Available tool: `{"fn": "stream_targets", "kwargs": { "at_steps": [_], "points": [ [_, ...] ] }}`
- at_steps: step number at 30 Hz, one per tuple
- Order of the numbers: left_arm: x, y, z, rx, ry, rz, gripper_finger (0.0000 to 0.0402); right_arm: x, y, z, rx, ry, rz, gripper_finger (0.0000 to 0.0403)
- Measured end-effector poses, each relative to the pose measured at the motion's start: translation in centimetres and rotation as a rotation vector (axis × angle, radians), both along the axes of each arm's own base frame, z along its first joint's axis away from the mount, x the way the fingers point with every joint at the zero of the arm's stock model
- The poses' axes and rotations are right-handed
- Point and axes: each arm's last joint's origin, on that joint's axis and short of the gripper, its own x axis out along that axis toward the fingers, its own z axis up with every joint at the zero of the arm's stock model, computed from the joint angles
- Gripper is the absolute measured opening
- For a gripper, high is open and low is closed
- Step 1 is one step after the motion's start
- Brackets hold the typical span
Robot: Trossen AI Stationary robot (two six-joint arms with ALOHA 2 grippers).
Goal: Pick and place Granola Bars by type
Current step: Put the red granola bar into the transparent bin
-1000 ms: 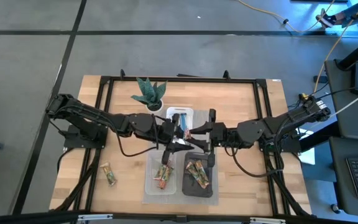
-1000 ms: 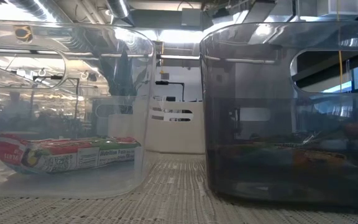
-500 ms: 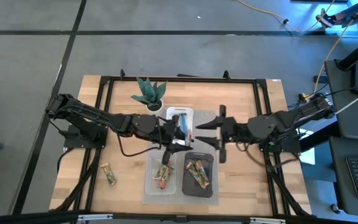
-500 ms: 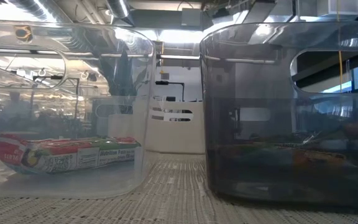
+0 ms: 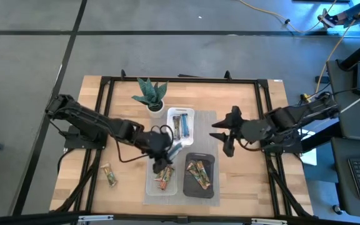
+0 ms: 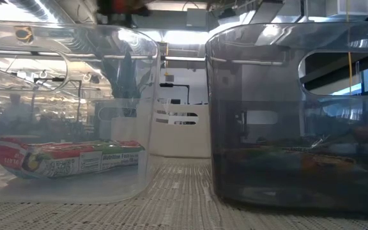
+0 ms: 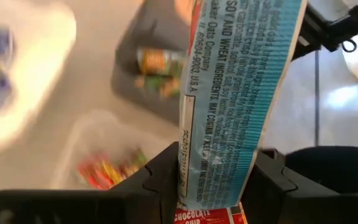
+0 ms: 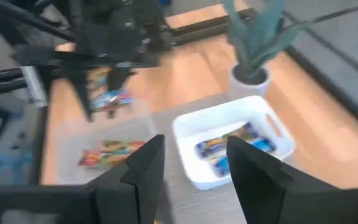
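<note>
Low, left gripper [image 5: 165, 164] over clear tray [image 5: 150, 185].

grey floor [image 5: 36, 44], wooden table [image 5: 124, 106]

My left gripper [image 7: 216, 186] pinches a blue-wrapped granola bar [image 7: 238, 93] between my two dark fingers [image 7: 160, 180], its printed ingredient text facing me. Beyond it, blurred, lie a clear tray [image 7: 82, 140] holding a red bar [image 7: 107, 171], a dark tray [image 7: 135, 50] with green-and-tan bars [image 7: 157, 71], and a white tray [image 7: 48, 81].
</note>
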Motion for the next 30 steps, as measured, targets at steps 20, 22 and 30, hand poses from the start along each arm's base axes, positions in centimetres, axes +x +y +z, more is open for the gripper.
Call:
{"fn": "stream_targets", "kwargs": {
  "at_steps": [20,22,30],
  "points": [
    [1.2,-5.5,-5.9,-0.320,0.323,0.317,0.0127,3.3,-4.5,-1.8,-0.305,0.154,-0.087,0.0177],
    [1.3,-5.5,-6.3,-0.335,0.346,0.356,0.0127,3.3,-5.1,-1.8,-0.307,0.159,-0.096,0.0177],
    [1.9,-5.8,-8.7,-0.390,0.453,0.511,0.0127,3.5,-6.3,-1.9,-0.319,0.191,-0.067,0.0177]
  ]
}}
